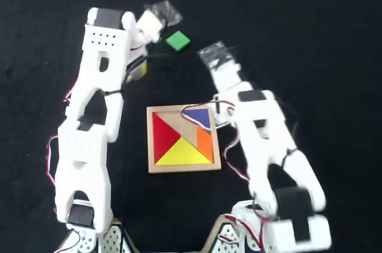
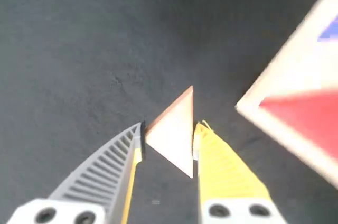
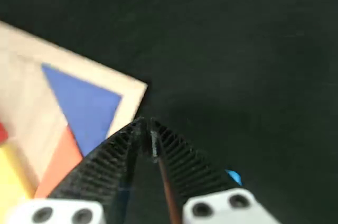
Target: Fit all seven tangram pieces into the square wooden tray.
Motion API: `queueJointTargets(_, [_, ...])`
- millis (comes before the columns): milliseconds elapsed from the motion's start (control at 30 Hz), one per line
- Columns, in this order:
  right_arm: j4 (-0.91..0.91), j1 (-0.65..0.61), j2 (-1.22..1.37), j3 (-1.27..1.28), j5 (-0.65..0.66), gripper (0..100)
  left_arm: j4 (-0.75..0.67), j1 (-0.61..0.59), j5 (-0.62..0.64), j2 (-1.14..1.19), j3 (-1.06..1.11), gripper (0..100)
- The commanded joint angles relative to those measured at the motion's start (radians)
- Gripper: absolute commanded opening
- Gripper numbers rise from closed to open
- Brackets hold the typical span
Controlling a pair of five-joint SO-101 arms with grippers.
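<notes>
The square wooden tray [image 1: 182,169] lies mid-table with a red triangle [image 1: 162,133], a yellow triangle [image 1: 182,154], an orange piece [image 1: 205,141] and a blue triangle [image 1: 200,117] in it. My left gripper [image 2: 168,129] is shut on a small triangle piece [image 2: 174,134] with its pale face showing, held above the black table just off a tray corner [image 2: 285,65]. My right gripper [image 3: 148,129] is shut with nothing in it, just outside the tray corner [image 3: 129,89] by the blue triangle [image 3: 84,102]. A green square [image 1: 178,41] lies at the back.
The table is covered in black cloth. The left arm [image 1: 95,104] stands along the tray's left side and the right arm [image 1: 262,139] along its right side. Cables and chair legs lie beyond the far table edge.
</notes>
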Motion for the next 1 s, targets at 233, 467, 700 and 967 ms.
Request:
queueJointTargets(233, [-0.155,0.112,-0.263,0.145,-0.083,1.1,0.011,0.189,1.119,-0.207,0.242,4])
queueJointTargets(467, [-0.071,0.117,-0.113,0.024,-0.086,1.1,0.011,0.308,1.352,-0.218,0.484,3])
queueJointTargets(700, [-0.064,0.120,0.085,-0.093,-0.080,1.1,-0.014,0.435,1.485,-0.219,0.541,3])
queueJointTargets(967, [-0.064,0.163,0.097,-0.110,-0.086,1.1,-0.094,0.501,1.485,-0.213,0.547,3])
